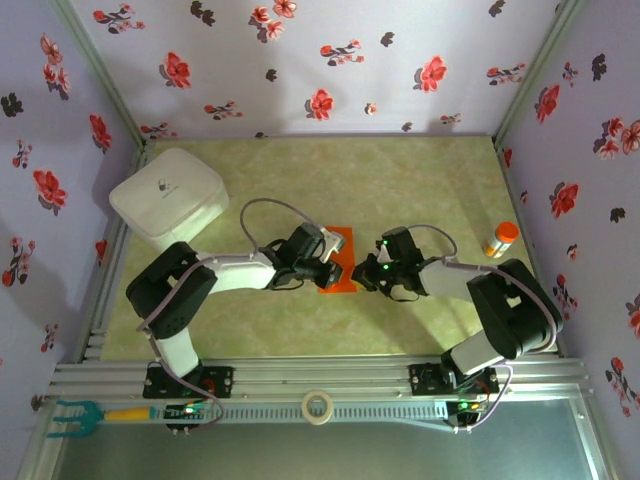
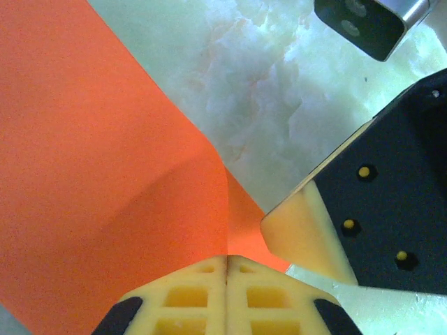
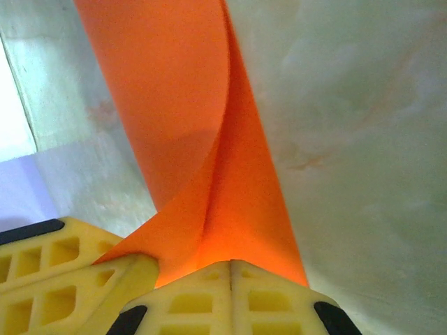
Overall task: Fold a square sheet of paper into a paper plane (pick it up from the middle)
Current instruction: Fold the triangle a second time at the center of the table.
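Overhead, a white rounded box sat at the upper left of the green bench. Right of it, near the middle of the frame, the left end effector was pinched shut on the square sheet of paper, which was bright orange and curled upward where it was held. Just right of the sheet, the right end effector was clamped shut on the same paper, its fingertips close beside the left's. Farther right stood a small orange-capped bottle.
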